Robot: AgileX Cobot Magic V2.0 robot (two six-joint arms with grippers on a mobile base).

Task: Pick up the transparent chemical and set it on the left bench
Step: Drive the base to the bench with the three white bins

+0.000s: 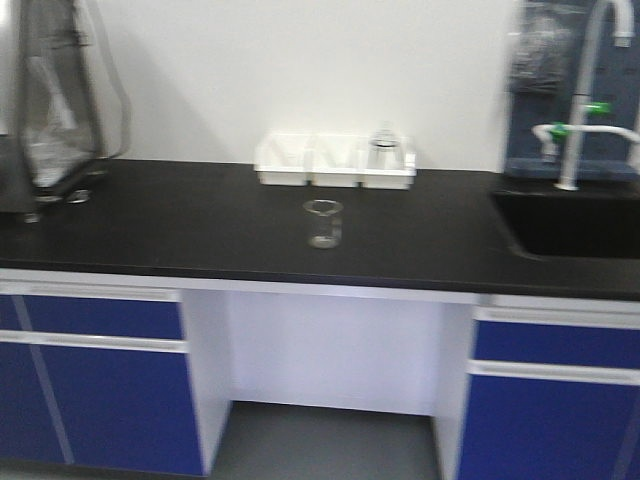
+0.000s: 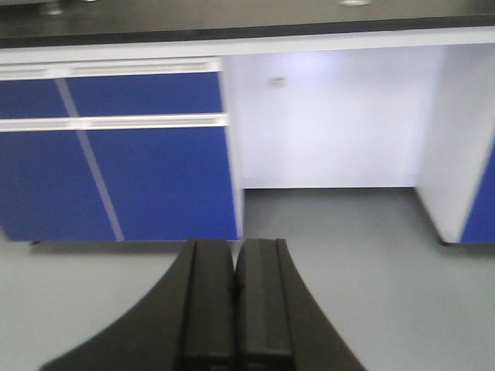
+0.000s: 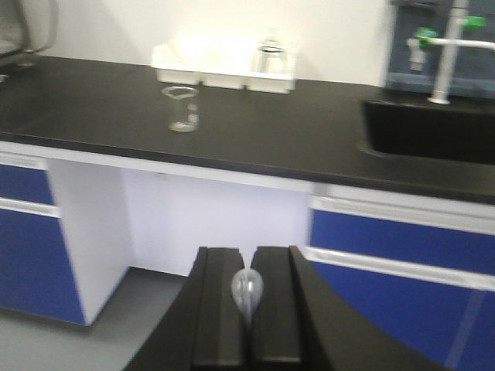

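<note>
I'm seeing the clear glass beaker (image 1: 323, 222) standing on the matte black bench (image 1: 150, 220), up ahead and left of my right claw (image 3: 247, 259), which is pinching a pale pipette bulb (image 3: 246, 291). My left claw (image 2: 235, 255) is sitting pressed together, empty. Bare worktop is lying around the beaker, with white bins (image 1: 335, 162) behind and a sink (image 1: 570, 225) to the right.

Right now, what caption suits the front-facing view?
A clear beaker stands on the black counter in front of three white bins, sink at right.

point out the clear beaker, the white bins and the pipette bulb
clear beaker (image 1: 323, 224), front view, on its glass wall
white bins (image 1: 335, 179), front view, on the middle bin's front wall
pipette bulb (image 3: 247, 291), right wrist view, on the bulb's rounded body
</note>
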